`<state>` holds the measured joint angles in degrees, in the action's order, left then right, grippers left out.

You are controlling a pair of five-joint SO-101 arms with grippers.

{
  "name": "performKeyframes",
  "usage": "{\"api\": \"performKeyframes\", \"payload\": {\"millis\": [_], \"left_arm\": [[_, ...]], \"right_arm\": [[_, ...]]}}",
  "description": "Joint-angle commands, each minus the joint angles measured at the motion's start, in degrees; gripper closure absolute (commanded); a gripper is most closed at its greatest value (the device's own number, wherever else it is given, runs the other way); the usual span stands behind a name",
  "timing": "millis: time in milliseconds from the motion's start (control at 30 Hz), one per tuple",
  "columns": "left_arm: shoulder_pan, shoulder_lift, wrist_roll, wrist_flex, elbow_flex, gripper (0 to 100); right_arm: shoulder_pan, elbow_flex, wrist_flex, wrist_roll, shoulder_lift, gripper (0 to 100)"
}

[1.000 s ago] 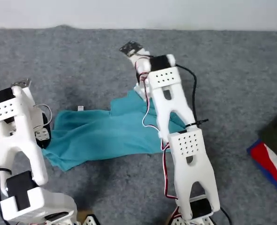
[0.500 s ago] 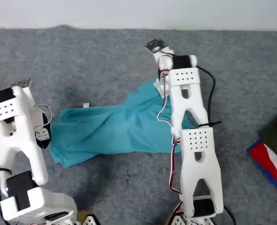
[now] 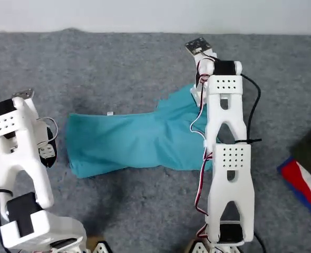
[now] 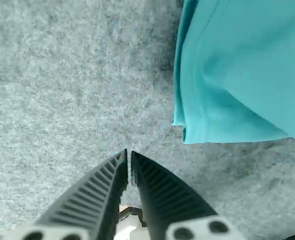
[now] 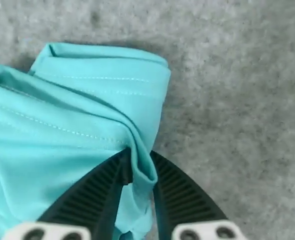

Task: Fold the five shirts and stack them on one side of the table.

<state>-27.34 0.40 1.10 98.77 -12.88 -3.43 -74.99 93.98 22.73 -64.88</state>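
A teal shirt [image 3: 134,139] lies stretched across the grey table, from the left arm toward the right arm. My right gripper [image 5: 137,167] is shut on a fold of the teal shirt [image 5: 87,110] at its far right end, by the arm's wrist [image 3: 200,84]. At the table's left edge, my left gripper [image 4: 128,159] hovers over bare carpet with its fingers shut and nothing between them. The teal shirt's near corner [image 4: 227,100] lies a short way beyond the left gripper's tips. In the high view the left gripper shows just right of its arm [image 3: 18,142].
A second garment, dark with red, white and blue stripes [image 3: 305,174], sits at the right edge of the table. Grey carpet [image 3: 92,68] covers the table to the back wall.
My right gripper has dragged the teal shirt to the right, pulling it away from the left arm and stretching it flatter. The left arm has not moved.
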Motion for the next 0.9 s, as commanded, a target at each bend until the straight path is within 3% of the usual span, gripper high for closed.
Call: {"api": "performKeyframes", "payload": {"millis": [0,133,333,400,633,733,867], "left_arm": [[0.0,-1.2,-0.8,1.1,0.1,99],[0.0,-1.4,-0.8,1.1,0.1,99],[0.1,-1.2,-0.8,1.2,-0.1,99],[0.4,-1.2,-0.8,1.0,-1.5,99],[0.4,-1.2,-2.9,1.2,-11.2,92],[0.4,-1.2,-7.6,1.0,-14.5,88],[0.4,-1.1,-7.6,-1.8,-14.7,84]], "right_arm": [[1.0,-2.4,-2.0,0.4,3.3,95.0],[1.2,-2.8,-3.7,0.1,-1.6,92.4],[0.8,-9.6,5.5,0.4,-0.7,64.1],[1.1,-12.8,7.2,0.4,-0.3,58.8],[2.7,-13.3,9.3,0.2,3.6,60.9],[2.3,-4.3,9.3,0.2,8.2,60.9],[1.0,13.3,9.3,0.4,18.2,61.2]]}}
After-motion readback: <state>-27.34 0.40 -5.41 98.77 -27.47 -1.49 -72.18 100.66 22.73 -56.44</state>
